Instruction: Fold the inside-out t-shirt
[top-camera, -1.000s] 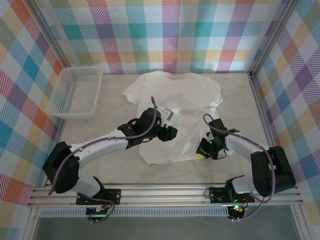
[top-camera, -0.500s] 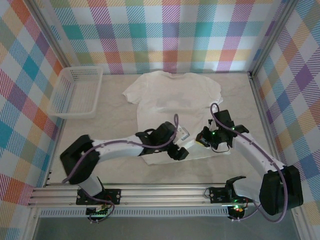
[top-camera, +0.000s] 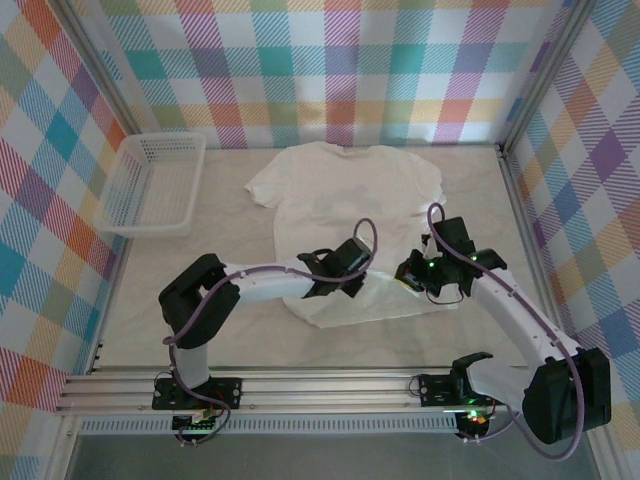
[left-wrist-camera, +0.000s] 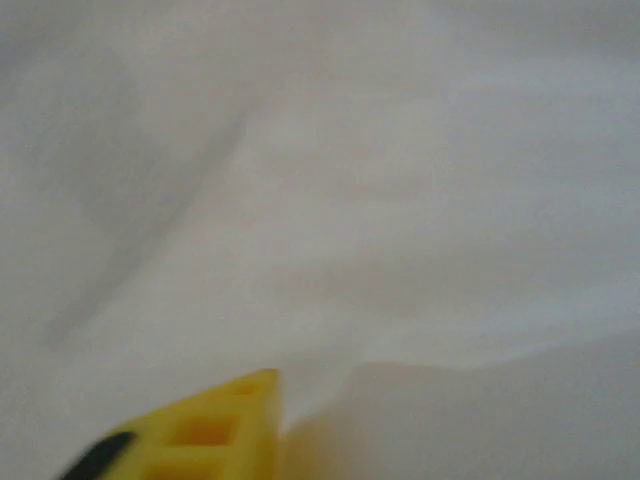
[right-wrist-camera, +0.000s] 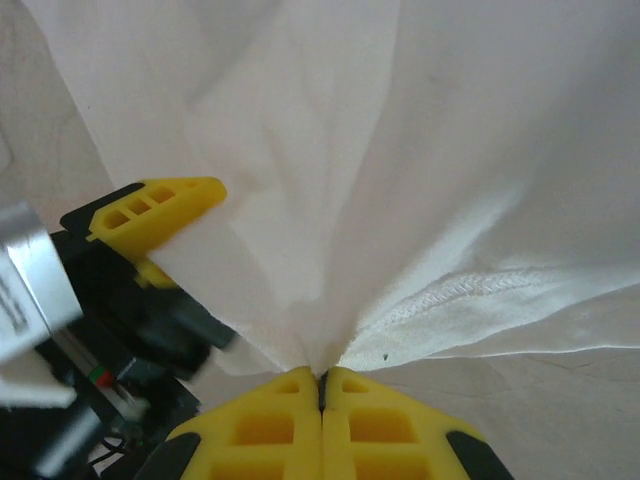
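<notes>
**Right gripper** (right-wrist-camera: 322, 385): closed on the near hem of the t-shirt (top-camera: 345, 190), toward its right end, with cloth bunched at the pinch.

**Left gripper** (top-camera: 348, 283): at mid-hem, cloth lying against one finger (left-wrist-camera: 200, 430). Whether it is closed on the cloth cannot be told.

**T-shirt:** spread on the desk (top-camera: 230, 240), centre, collar at the far side.

**Handling advice:** confirm the left hold, lift both points level, and carry the hem evenly toward the collar, keeping it taut.

**Basket** (top-camera: 165, 137): far left, well apart.

**Writing:** none legible.
</notes>
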